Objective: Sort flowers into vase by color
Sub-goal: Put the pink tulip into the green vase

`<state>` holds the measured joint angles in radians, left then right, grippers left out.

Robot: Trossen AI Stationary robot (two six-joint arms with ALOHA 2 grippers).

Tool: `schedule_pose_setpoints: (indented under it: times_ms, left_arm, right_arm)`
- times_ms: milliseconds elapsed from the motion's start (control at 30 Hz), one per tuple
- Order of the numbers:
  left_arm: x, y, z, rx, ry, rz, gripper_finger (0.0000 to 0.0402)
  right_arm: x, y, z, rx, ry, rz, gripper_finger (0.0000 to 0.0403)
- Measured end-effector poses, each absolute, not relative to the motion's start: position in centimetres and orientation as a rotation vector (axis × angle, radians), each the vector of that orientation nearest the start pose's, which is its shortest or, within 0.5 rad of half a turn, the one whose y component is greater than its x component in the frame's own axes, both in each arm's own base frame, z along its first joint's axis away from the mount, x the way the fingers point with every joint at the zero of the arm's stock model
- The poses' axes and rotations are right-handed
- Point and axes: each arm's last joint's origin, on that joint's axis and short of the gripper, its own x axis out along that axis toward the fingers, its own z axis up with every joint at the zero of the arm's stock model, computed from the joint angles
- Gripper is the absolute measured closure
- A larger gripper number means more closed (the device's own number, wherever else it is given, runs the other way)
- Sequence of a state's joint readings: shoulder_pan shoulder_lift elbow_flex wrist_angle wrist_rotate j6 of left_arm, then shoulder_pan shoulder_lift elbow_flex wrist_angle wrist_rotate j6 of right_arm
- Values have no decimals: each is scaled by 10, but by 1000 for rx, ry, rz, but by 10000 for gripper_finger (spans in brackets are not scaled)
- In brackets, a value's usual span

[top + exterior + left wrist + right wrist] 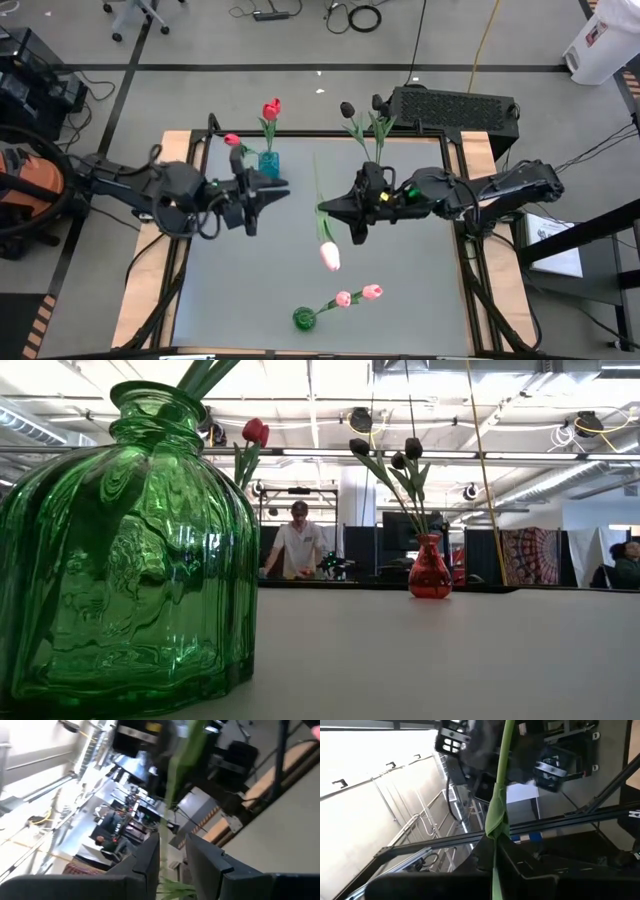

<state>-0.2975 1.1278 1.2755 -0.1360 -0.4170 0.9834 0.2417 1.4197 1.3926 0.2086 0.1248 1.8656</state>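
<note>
My left gripper (262,190) (172,857) is above the table's left middle, beside the blue vase (268,163), and is part open. Two red tulips stand in that blue vase. My right gripper (325,212) (495,855) is over the table's centre, shut on a pink tulip (329,257). Two pink tulips (357,295) lean out of the green vase (304,318) (130,560) at the near edge. Black tulips (347,108) (400,460) stand in the red vase (430,572) at the far edge. My left gripper reaches for the pink tulip's green stem (166,827) with its two fingers (150,857). They come level from the table's left and are still short of the stem. My right gripper pinches the pink tulip's stem (496,827) between its two fingers, which come level from the table's right, across the stem. The tulip is lifted clear. Its head (329,257) points toward the near edge and its bare stem end (316,165) toward the far edge.
The grey table top (400,290) has free room on its right and near-left parts. A black box (455,108) sits behind the far right corner. In the low view, a person (298,545) stands in the room beyond the table.
</note>
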Motion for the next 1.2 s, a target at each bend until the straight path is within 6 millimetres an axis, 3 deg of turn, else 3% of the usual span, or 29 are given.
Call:
schedule_pose_setpoints:
  times_ms: [433,1200]
  left_arm:
    - [262,-73,422,1052,62,125,300]
    - [271,-75,420,1040,35,145,300]
  right_arm:
    - [312,80,435,1882,-2,257,403]
    - [313,83,433,1891,14,256,403]
